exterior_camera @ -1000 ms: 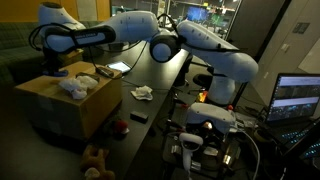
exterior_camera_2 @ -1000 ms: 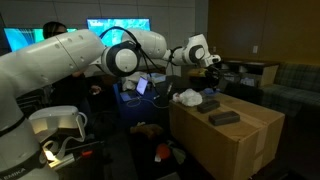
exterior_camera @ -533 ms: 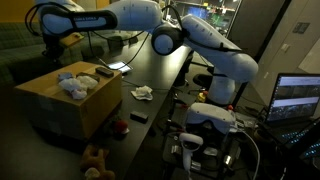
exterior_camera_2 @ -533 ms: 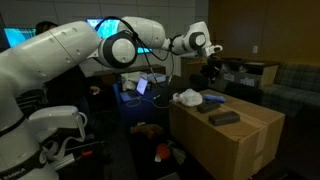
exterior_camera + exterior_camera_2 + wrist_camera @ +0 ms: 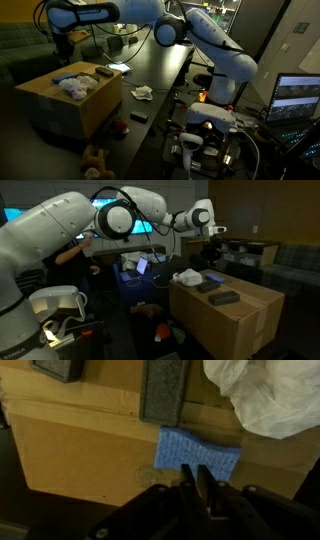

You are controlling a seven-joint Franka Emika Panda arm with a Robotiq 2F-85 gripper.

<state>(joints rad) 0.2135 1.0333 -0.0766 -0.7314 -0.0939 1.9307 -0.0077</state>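
The gripper (image 5: 196, 485) hangs over the cardboard box (image 5: 80, 450), its fingers nearly together and empty. The blue cloth (image 5: 200, 455) lies flat directly beneath it at the box's edge, long side along the fingers' closing line.

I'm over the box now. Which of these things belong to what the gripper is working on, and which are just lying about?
In hand:
- gripper, jaws closed, holding nothing visible
- blue cloth right below it
- cardboard box the cloth lies on

Lying about:
- white crumpled plastic bag and dark block, also on the box
- crumpled tissue on the black table
- laptop screen
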